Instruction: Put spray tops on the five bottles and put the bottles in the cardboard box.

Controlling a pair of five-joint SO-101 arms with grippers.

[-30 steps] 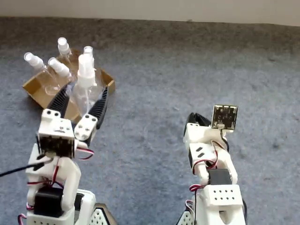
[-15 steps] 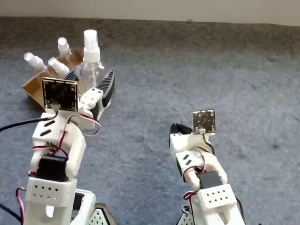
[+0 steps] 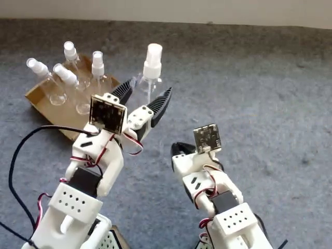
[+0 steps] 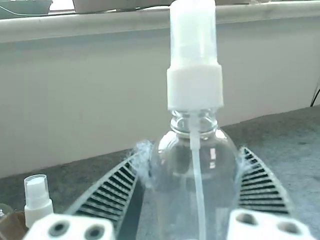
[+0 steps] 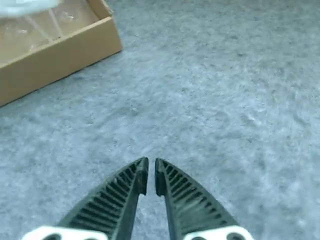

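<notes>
Bottle point(image 4: 192, 155) with spray top point(image 3: 153, 54), upright, gripped at its body by the left pincer point(image 3: 149, 88), just right of the box point(image 3: 46, 111) at far left. Four capped bottles point(image 3: 67, 78) stand in the box. Right pincer point(image 5: 151, 172), closed on nothing, sits low over the grey desk point(image 3: 249, 88), nearer and rightward.

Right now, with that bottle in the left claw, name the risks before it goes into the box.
1. The left claw pinches the clear, round bottle by its body between two narrow fingers; it might slip or tilt during the carry.
2. The cardboard box already holds four bottles, some of them leaning, so lowering a fifth among them could knock one over or snag a spray top.
</notes>
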